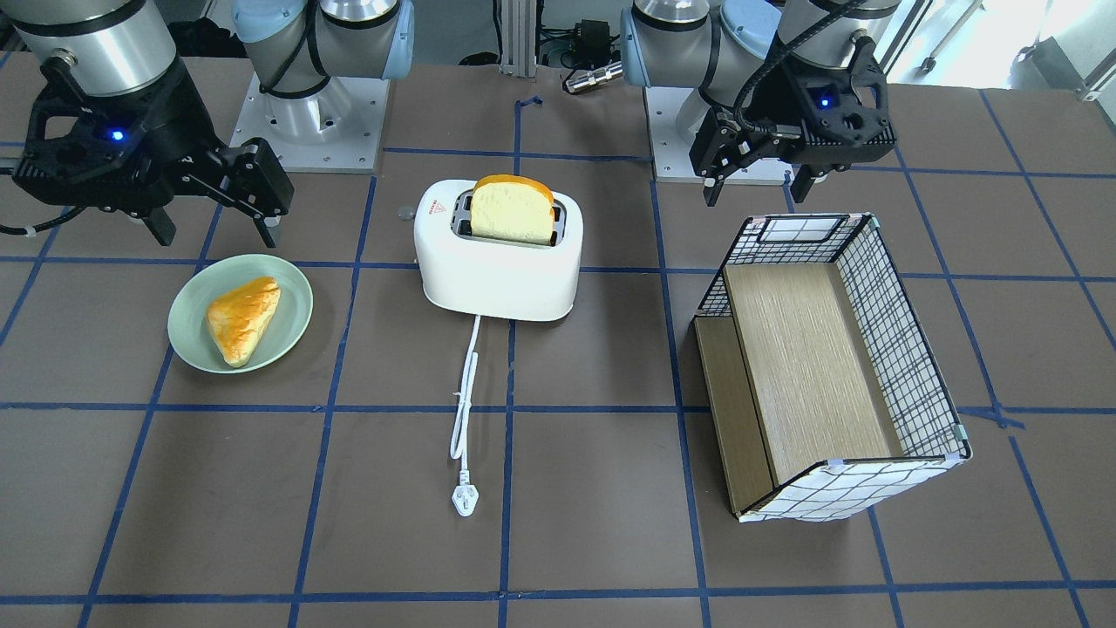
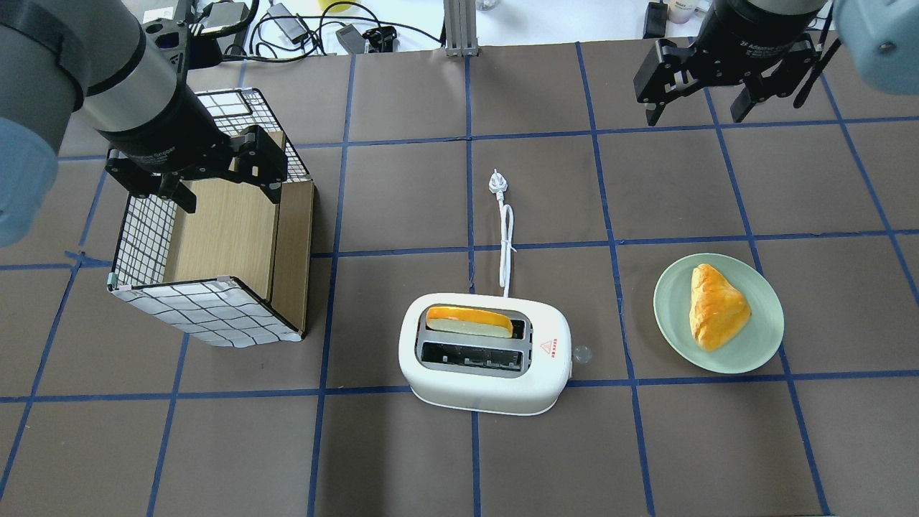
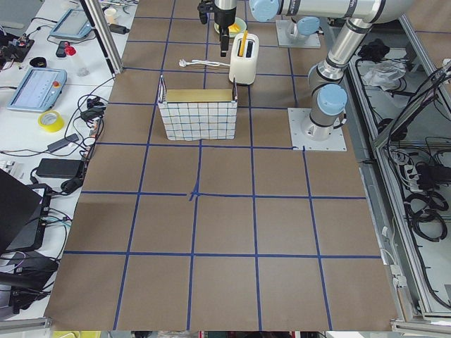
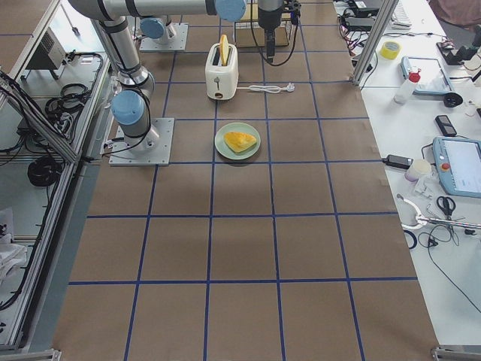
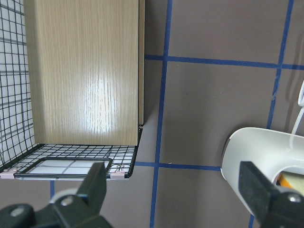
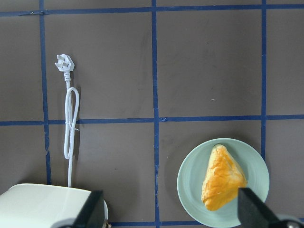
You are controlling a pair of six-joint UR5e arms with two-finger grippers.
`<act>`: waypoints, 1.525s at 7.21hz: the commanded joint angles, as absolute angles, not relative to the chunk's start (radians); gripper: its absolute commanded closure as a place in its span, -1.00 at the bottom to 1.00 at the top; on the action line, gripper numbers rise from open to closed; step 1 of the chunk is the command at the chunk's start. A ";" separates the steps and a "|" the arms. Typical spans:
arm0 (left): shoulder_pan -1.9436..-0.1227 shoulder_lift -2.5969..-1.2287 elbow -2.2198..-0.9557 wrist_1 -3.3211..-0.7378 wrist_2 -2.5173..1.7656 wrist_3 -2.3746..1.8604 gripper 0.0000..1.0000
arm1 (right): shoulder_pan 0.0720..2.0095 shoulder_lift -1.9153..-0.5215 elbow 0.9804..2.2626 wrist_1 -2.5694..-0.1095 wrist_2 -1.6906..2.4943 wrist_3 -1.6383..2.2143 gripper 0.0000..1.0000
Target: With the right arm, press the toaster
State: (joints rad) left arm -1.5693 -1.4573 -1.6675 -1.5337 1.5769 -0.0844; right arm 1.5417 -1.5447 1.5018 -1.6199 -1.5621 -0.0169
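Observation:
The white two-slot toaster (image 2: 488, 380) stands mid-table with a slice of bread (image 2: 470, 322) upright in its far slot. It also shows in the front view (image 1: 497, 275). Its white cord and plug (image 2: 497, 184) lie stretched away from it. My right gripper (image 2: 695, 113) hangs open and empty above the far right of the table, well away from the toaster. It also shows in the front view (image 1: 216, 234). Its wrist view shows only a corner of the toaster (image 6: 47, 204). My left gripper (image 2: 226, 192) is open and empty above the grid-patterned box.
A grid-patterned box (image 2: 143, 237) with a wooden inside stands with its open top up at the left. A green plate (image 2: 761, 337) holds a golden pastry (image 2: 714, 305) to the right of the toaster. A small clear knob (image 2: 580, 352) lies by the toaster's right end.

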 commanded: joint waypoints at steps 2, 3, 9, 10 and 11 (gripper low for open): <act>-1.569 -1.457 -1.667 -1.534 1.577 -0.084 -1.00 | 1.542 -1.545 1.502 -1.620 -1.562 -0.017 -1.00; -1.569 -1.457 -1.667 -1.532 1.577 -0.084 -1.00 | 1.542 -1.545 1.502 -1.620 -1.562 -0.017 -1.00; -1.569 -1.457 -1.667 -1.534 1.577 -0.084 -1.00 | 1.542 -1.545 1.500 -1.609 -1.565 -0.014 -1.00; -1.569 -1.457 -1.667 -1.534 1.577 -0.084 -1.00 | 1.543 -1.545 1.500 -1.614 -1.565 -0.012 -1.00; -1.569 -1.457 -1.667 -1.532 1.577 -0.084 -1.00 | 1.543 -1.546 1.503 -1.599 -1.563 -0.012 -0.37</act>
State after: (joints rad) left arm -1.5693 -1.4573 -1.6674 -1.5337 1.5769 -0.0844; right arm 1.5426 -1.5451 1.5009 -1.6085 -1.5642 -0.0127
